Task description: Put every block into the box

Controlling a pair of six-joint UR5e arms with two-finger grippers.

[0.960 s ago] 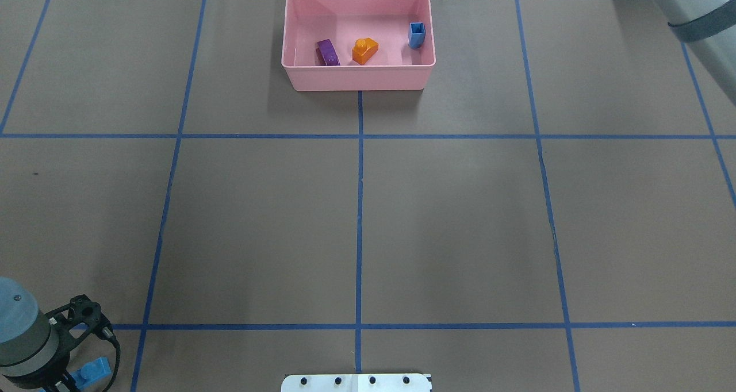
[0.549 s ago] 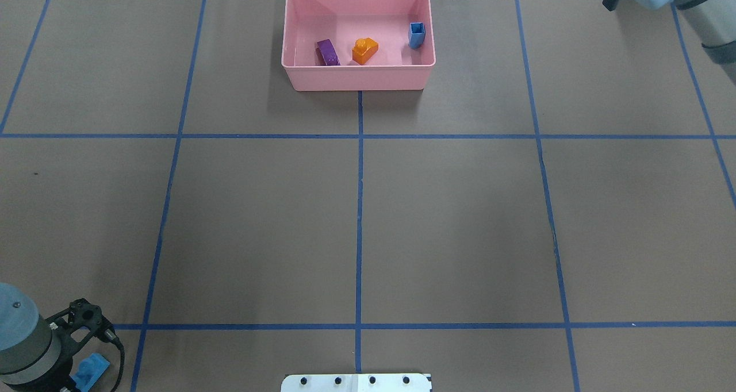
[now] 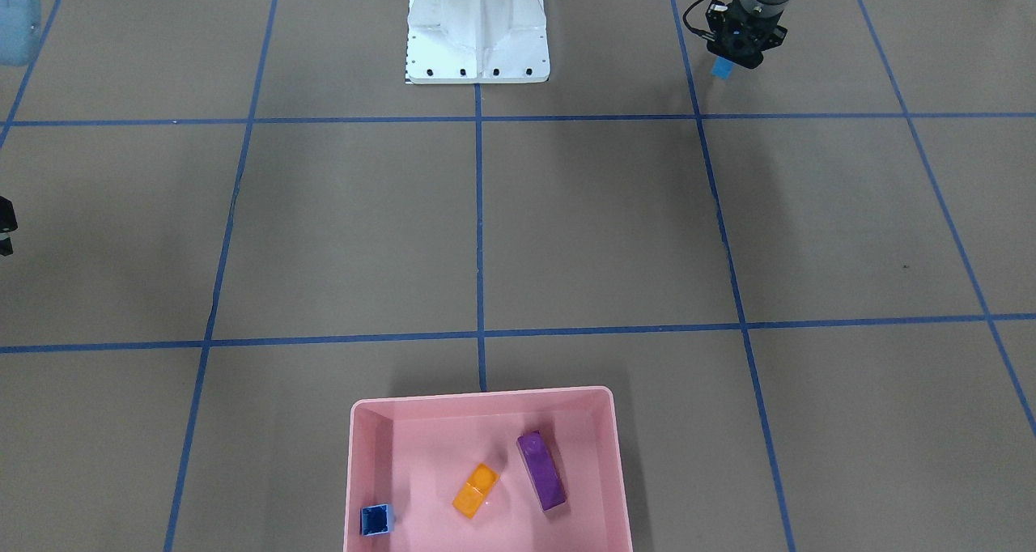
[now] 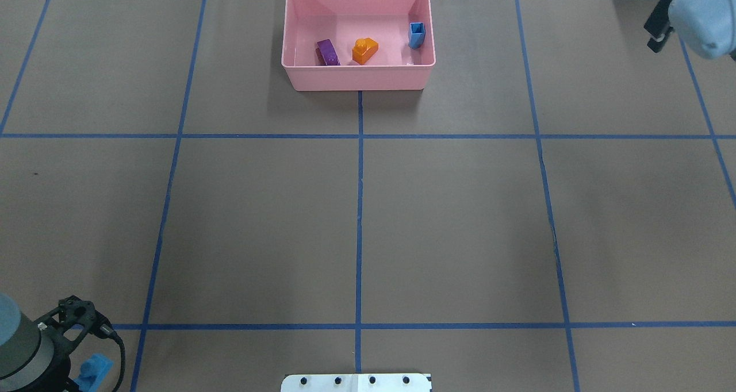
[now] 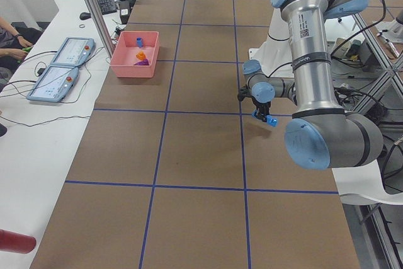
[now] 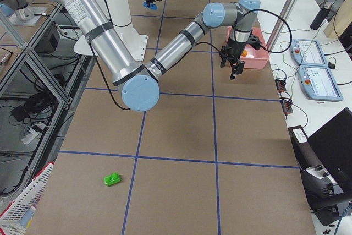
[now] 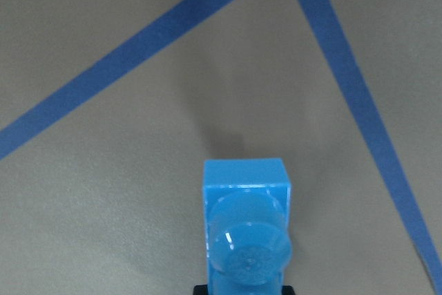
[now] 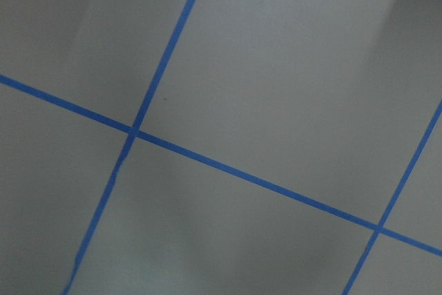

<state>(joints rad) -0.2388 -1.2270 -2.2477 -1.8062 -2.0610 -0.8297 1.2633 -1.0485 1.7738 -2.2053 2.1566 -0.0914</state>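
Overhead: my right gripper point(image 4: 657, 31) has swung into the top-right corner since a second ago. It's mostly cut off, so I can't tell its jaws. The box point(image 4: 356, 79) holds the purple block point(image 4: 328, 52), orange block point(image 4: 364, 50) and small blue block point(image 4: 416, 35).

Front: left gripper point(image 3: 727, 61) has just closed on the long blue block point(image 3: 721, 68).

Right side: green block point(image 6: 113, 179) is on the table point(image 6: 176, 191), well apart from the box.

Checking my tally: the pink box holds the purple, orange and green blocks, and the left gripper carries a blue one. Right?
Not green: the overhead exterior view shows the box holding the purple block, orange block and a small blue block. The green block lies on the table, in the exterior right view. The left gripper does carry a blue block.
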